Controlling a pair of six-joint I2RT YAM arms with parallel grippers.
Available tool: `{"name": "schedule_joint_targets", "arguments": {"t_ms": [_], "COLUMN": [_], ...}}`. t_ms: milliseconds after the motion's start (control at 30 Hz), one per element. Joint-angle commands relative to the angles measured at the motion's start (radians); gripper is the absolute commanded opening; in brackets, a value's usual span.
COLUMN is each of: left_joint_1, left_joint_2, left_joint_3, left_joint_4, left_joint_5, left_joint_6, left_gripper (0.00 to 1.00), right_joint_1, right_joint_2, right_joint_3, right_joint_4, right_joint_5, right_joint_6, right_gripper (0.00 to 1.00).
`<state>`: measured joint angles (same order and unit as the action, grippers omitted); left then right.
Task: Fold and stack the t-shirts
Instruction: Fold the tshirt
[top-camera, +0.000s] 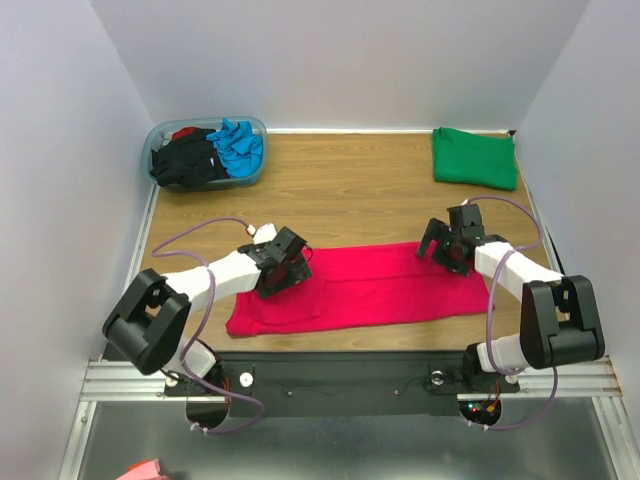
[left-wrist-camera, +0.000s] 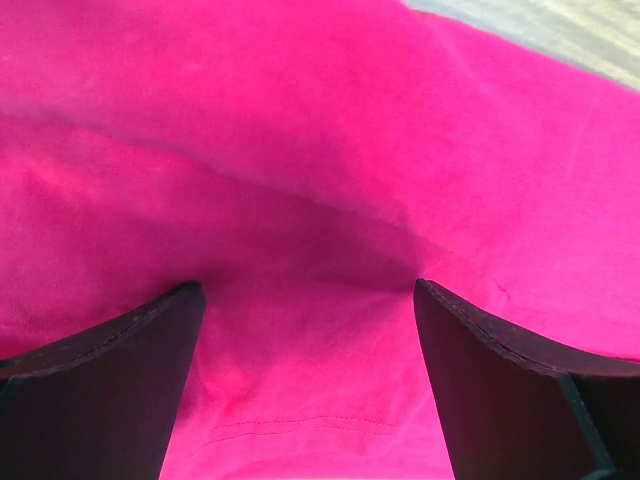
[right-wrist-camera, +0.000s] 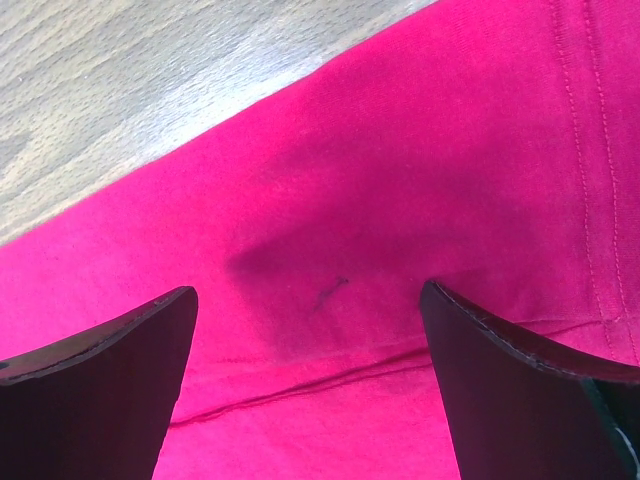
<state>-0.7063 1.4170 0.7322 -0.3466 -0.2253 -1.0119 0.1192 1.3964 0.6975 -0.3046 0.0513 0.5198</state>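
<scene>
both spread: left end effector (left-wrist-camera: 310, 300), right end effector (right-wrist-camera: 310, 298) | above red t-shirt (top-camera: 370, 288) | overhead only: green t-shirt (top-camera: 474, 158)

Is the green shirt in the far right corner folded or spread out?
Folded: the green shirt lies as a small neat rectangle, with no sleeves or collar showing.
</scene>
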Motion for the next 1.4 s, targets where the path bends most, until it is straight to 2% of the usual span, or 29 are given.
{"name": "schedule_joint_targets", "arguments": {"t_ms": [0,200,267,300,333,367,400,433,533,567,600,633,667,700,800,933,1200,1367], "left_joint_1": [0.037,0.108,0.139,0.146,0.151,0.153,0.153,0.153,0.154,0.159,0.162,0.166,0.172,0.172,0.169,0.172,0.217,0.248], "left_joint_2": [0.164,0.474,0.558,0.648,0.696,0.747,0.86,0.923,1.193,1.299,1.327,1.336,1.32,1.312,1.3,1.295,1.339,1.335], "left_joint_3": [0.019,0.297,0.474,0.551,0.723,0.824,0.928,1.158,1.546,1.761,1.83,1.802,1.752,1.704,1.721,1.724,1.707,1.707], "left_joint_4": [0.113,0.135,0.106,0.084,0.066,0.037,-0.029,-0.061,-0.247,-0.277,-0.25,-0.199,-0.07,-0.031,0.001,0.073,0.161,0.14], "left_joint_5": [0.041,0.072,0.099,0.106,0.107,0.103,0.104,0.11,0.093,0.139,0.22,0.291,0.334,0.346,0.31,0.33,0.405,0.328], "left_joint_6": [0.067,0.223,0.254,0.289,0.308,0.318,0.356,0.374,0.383,0.366,0.348,0.331,0.267,0.25,0.249,0.223,0.179,0.124], "left_gripper": [0.98,0.98,0.98,0.98,0.98,0.98,0.98,0.98,0.99,0.99,0.99,0.99,0.99,0.99,0.99,0.99,0.99,0.99], "right_joint_1": [-0.001,0.011,0.045,0.065,0.112,0.137,0.164,0.23,0.354,0.45,0.555,0.609,0.661,0.757,0.859,0.96,0.968,0.968], "right_joint_2": [0.021,-0.075,-0.118,-0.154,-0.169,-0.178,-0.188,-0.221,-0.27,-0.284,-0.28,-0.271,-0.219,-0.186,-0.021,0.096,0.039,0.03], "right_joint_3": [-0.064,-0.15,-0.2,-0.214,-0.239,-0.248,-0.262,-0.271,-0.325,-0.341,-0.345,-0.342,-0.323,-0.3,-0.209,-0.121,-0.069,-0.029], "right_joint_4": [-0.039,-0.039,-0.039,-0.036,-0.037,-0.037,-0.036,-0.03,0.005,0.025,0.072,0.094,0.116,0.143,0.153,0.186,0.142,0.104], "right_joint_5": [-0.002,-0.175,-0.22,-0.231,-0.257,-0.269,-0.283,-0.291,-0.291,-0.28,-0.284,-0.283,-0.281,-0.277,-0.265,-0.285,-0.22,-0.182], "right_joint_6": [0.02,0.037,0.072,0.086,0.104,0.12,0.164,0.193,0.321,0.354,0.408,0.428,0.437,0.437,0.407,0.361,0.303,0.284], "right_gripper": [1.0,1.0,1.0,1.0,1.0,1.0,1.0,1.0,1.0,1.0,1.0,1.0,1.0,1.0,1.0,1.0,1.0,1.0]}}
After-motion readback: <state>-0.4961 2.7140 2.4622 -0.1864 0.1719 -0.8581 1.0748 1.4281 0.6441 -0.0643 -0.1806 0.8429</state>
